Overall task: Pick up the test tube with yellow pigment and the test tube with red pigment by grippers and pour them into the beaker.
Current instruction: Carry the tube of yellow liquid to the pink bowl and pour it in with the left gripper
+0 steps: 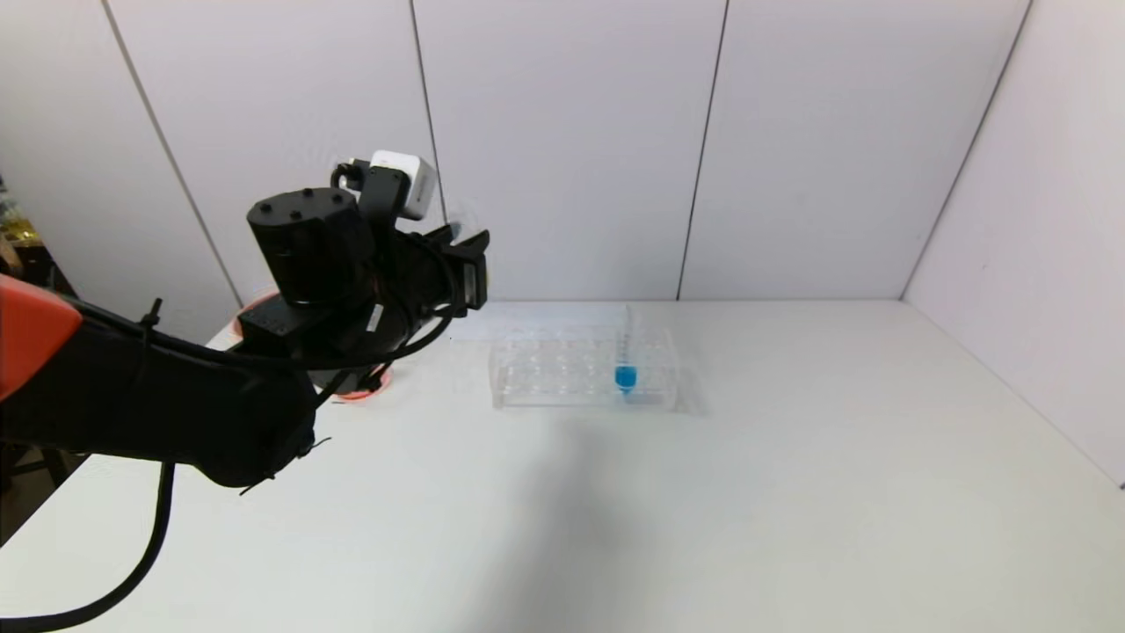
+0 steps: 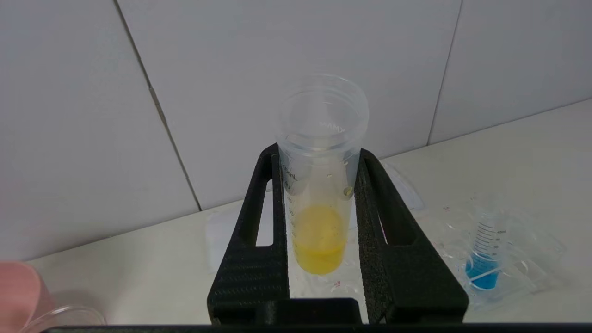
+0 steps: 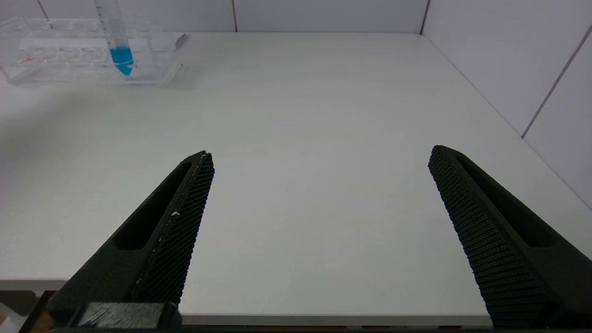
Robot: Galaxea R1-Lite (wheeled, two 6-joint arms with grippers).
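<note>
Yellow-pigment test tube (image 2: 320, 231) stands upright, clamped in the left gripper (image 2: 319, 185), raised near the table's back-left corner. Beaker (image 2: 64, 318) sits below by the pink bowl (image 2: 18, 291). Right gripper (image 3: 319, 194) idles, fingers apart, at the front edge.

Pink bowl (image 1: 352, 391) mostly hidden behind left arm; beaker (image 2: 64, 319) cut by wrist picture's edge.

A laboratory-style test bench is shown. A clear plastic tube rack (image 1: 584, 376) holding a graduated tube of blue liquid (image 1: 625, 374) is seen at centre frame on a plain white table (image 1: 747, 492), which is enclosed by white panelled walls (image 1: 571, 132).
</note>
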